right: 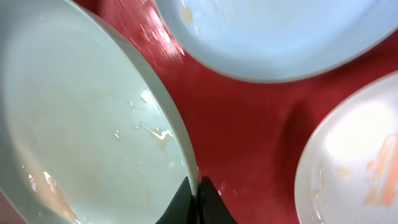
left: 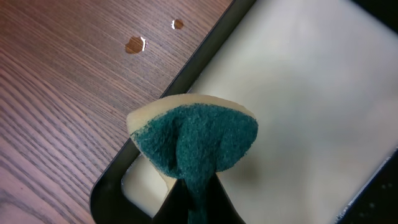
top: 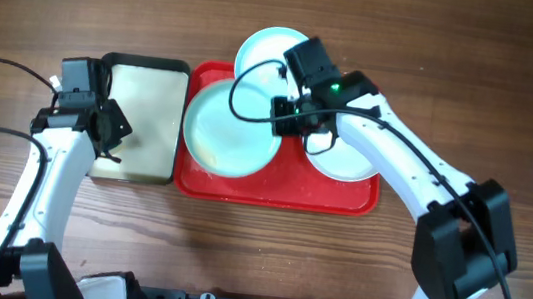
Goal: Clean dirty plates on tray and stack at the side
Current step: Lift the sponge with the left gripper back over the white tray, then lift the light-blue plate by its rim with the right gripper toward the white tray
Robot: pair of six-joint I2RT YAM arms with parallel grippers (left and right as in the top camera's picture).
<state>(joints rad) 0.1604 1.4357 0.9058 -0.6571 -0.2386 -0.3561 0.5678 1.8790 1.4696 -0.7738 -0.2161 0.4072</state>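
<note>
The red tray (top: 272, 188) lies mid-table with three plates. A pale aqua plate (top: 232, 125) is held tilted above its left part; my right gripper (top: 288, 115) is shut on this plate's right rim (right: 186, 155). A second pale plate (top: 266, 49) overhangs the tray's far edge and shows in the right wrist view (right: 273, 34). A white plate with orange smears (top: 346, 161) lies at the tray's right, partly under my right arm (right: 354, 162). My left gripper (top: 107, 131) is shut on a green and yellow sponge (left: 196, 140) over the black-rimmed cream tray (top: 145, 116).
The black-rimmed cream tray (left: 298, 93) touches the red tray's left side. Small brown drops (left: 135, 45) lie on the wood table left of it. Black cables trail from both arms.
</note>
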